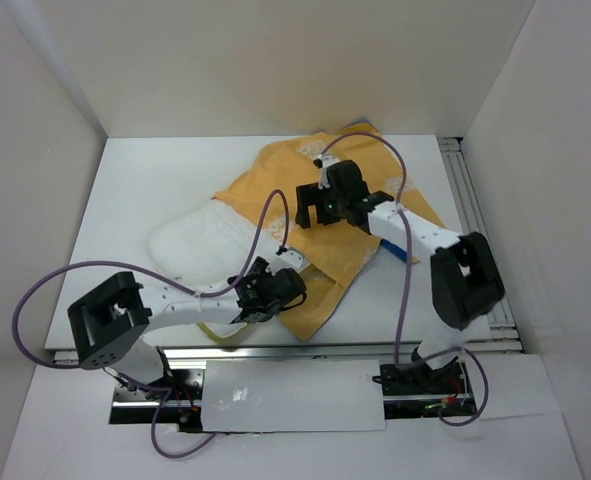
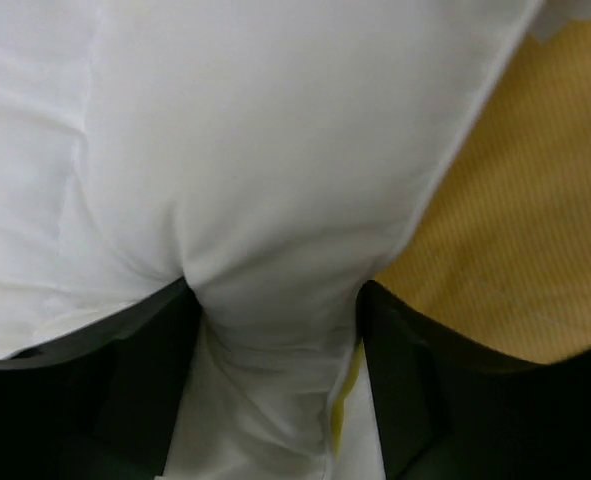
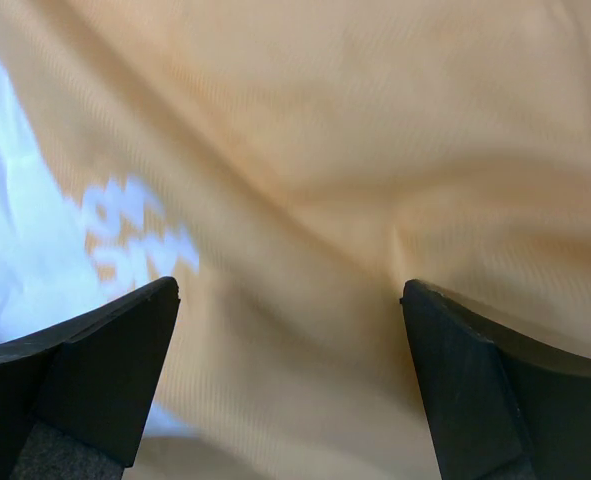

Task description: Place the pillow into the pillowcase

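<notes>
Near the middle of the surface, closes in on the near right end of the left-to-right-lying pillow [image 1: 200, 240] with the left tool [image 2: 275, 325] and hovers the wide-open right tool [image 3: 290, 335] over the pillowcase [image 1: 275, 175], against the pillow's far right side.

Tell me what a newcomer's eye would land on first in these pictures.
The mustard-orange cloth pillowcase with white logos sprawls across the centre, with a plump white pillow against its left side. The left gripper is closing on bunched pillow fabric between its jaws at the pillow's near end. The right gripper hangs over the orange cloth with its jaws wide open.
</notes>
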`<move>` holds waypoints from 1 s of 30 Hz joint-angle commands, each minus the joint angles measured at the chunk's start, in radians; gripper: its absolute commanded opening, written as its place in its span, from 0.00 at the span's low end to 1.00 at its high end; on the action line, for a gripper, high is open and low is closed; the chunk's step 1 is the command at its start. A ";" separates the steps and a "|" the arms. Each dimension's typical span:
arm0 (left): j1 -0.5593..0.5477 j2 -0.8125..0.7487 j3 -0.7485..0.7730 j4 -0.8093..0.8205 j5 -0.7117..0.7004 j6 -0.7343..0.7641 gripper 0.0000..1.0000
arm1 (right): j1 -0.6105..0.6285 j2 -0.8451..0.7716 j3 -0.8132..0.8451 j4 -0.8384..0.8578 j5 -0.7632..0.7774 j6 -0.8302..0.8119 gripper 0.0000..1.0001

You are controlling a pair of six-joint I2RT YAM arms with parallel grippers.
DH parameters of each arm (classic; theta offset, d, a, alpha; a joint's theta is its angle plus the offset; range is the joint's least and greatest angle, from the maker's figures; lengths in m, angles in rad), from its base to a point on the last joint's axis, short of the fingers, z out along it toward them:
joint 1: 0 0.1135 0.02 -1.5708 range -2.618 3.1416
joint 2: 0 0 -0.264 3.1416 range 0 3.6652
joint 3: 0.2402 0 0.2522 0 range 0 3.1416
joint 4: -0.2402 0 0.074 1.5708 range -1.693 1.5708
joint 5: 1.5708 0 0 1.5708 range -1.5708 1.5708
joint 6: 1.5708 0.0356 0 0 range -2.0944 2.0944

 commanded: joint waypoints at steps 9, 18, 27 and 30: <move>0.081 0.025 0.103 0.053 0.148 -0.087 0.00 | 0.012 -0.543 -0.390 -0.202 0.253 0.074 1.00; 0.081 -0.047 0.178 -0.015 0.162 -0.069 0.00 | 0.104 -0.491 -0.456 -0.179 0.286 0.063 1.00; 0.081 -0.090 0.178 -0.015 0.172 -0.069 0.00 | 0.127 -0.364 -0.496 -0.015 0.430 0.064 1.00; 0.081 -0.101 0.178 -0.015 0.181 -0.069 0.00 | 0.127 -0.316 -0.496 0.051 0.458 0.055 1.00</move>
